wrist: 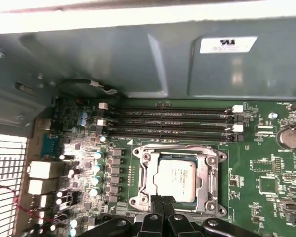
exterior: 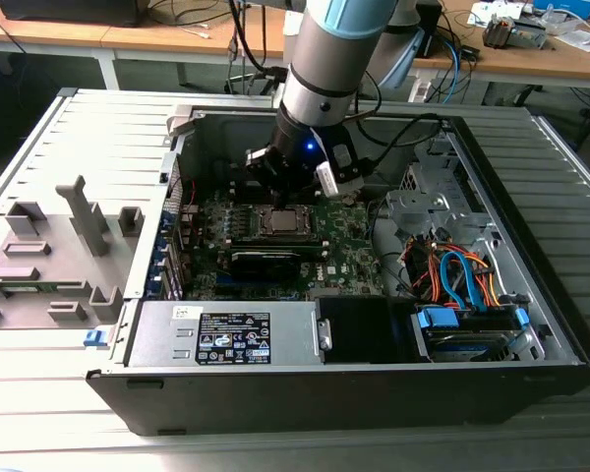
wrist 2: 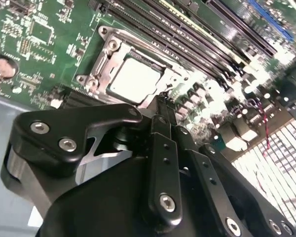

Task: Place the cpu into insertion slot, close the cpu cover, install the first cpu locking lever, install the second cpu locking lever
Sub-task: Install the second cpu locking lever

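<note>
- We see our pincer with its fingertips pressed together, holding nothing, poised at the edge of the insertion slot in both wrist views.
- The cpu lies flat inside that slot, silvery top up.
- The cpu cover frames the chip, lying flat around it.
- Around them spreads the green motherboard, set in the open computer case.

No print can be read: the sticker on the power supply, the white label on the case wall and the cpu top carry marks too small to make out.
</note>
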`<state>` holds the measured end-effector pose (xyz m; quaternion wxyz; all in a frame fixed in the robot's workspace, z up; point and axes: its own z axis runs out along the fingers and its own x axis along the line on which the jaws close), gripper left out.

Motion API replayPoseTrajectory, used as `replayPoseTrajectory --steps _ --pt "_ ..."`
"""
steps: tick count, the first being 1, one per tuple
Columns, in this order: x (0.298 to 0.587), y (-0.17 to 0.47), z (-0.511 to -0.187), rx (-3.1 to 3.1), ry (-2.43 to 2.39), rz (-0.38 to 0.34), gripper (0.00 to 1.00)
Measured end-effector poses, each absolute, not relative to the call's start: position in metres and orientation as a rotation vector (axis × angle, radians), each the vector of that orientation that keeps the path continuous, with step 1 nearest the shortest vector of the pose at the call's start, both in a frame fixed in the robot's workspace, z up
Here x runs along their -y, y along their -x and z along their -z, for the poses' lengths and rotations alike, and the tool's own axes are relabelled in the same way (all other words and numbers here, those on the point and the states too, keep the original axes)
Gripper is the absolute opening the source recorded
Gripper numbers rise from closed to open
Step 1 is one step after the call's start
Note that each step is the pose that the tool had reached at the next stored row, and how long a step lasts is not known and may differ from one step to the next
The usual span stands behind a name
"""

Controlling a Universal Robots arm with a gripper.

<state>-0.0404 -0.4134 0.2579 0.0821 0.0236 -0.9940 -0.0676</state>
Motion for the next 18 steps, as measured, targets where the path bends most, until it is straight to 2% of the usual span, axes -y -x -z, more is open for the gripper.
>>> replayPoseTrajectory --steps 18 --pt "0.4134 0.0405 -0.2591 3.095 -0.08 0.196 0.11"
